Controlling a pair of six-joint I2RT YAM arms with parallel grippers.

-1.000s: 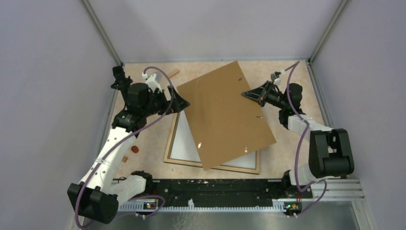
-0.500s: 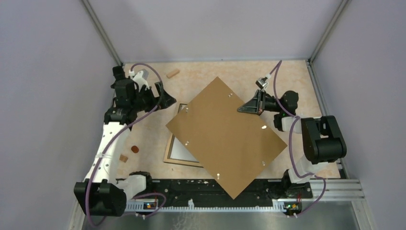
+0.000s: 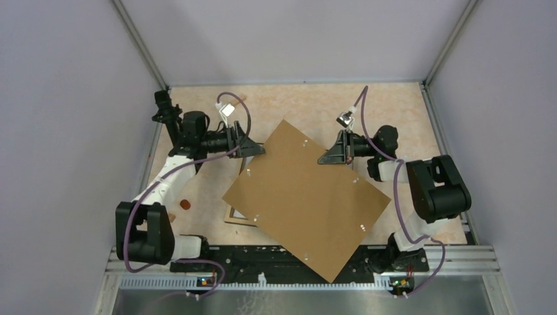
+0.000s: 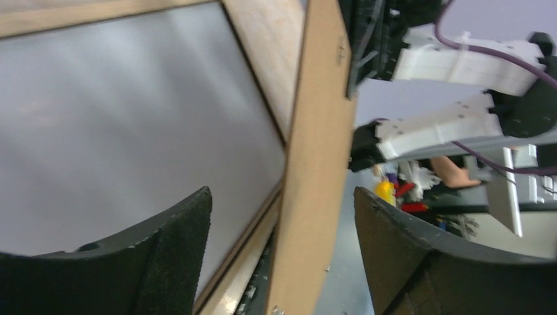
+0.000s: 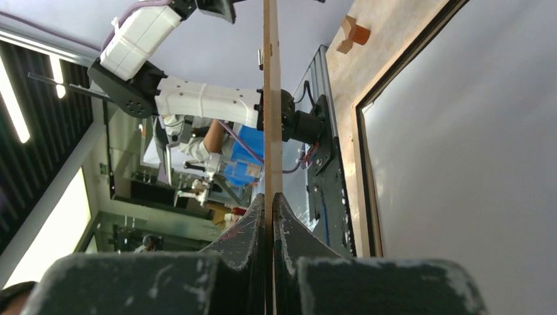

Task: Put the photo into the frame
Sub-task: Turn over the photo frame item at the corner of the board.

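The flat brown backing board point(image 3: 309, 197) hangs tilted above the table, its near corner over the base rail. My right gripper point(image 3: 326, 159) is shut on its far edge; in the right wrist view point(image 5: 269, 197) both fingers pinch the thin board point(image 5: 268, 98). My left gripper point(image 3: 259, 149) is open at the board's far left corner, its jaws point(image 4: 282, 191) on either side of the board's edge point(image 4: 315, 164) without touching. The frame point(image 3: 231, 216) lies flat under the board, mostly hidden. A pale grey pane point(image 4: 131, 131) fills it. The photo's mountain print is not in view.
A small red-brown disc point(image 3: 186, 205) and a wooden block point(image 3: 171, 216) lie left of the frame. Another wooden block point(image 5: 351, 31) sits beyond the frame's rail point(image 5: 364, 164). Grey walls close in the table on three sides. The black base rail point(image 3: 263, 256) runs along the near edge.
The board has turned and swung toward the near edge, held by the right gripper, which has moved the same way. The left gripper has moved right, and its open jaws now straddle the board's corner.
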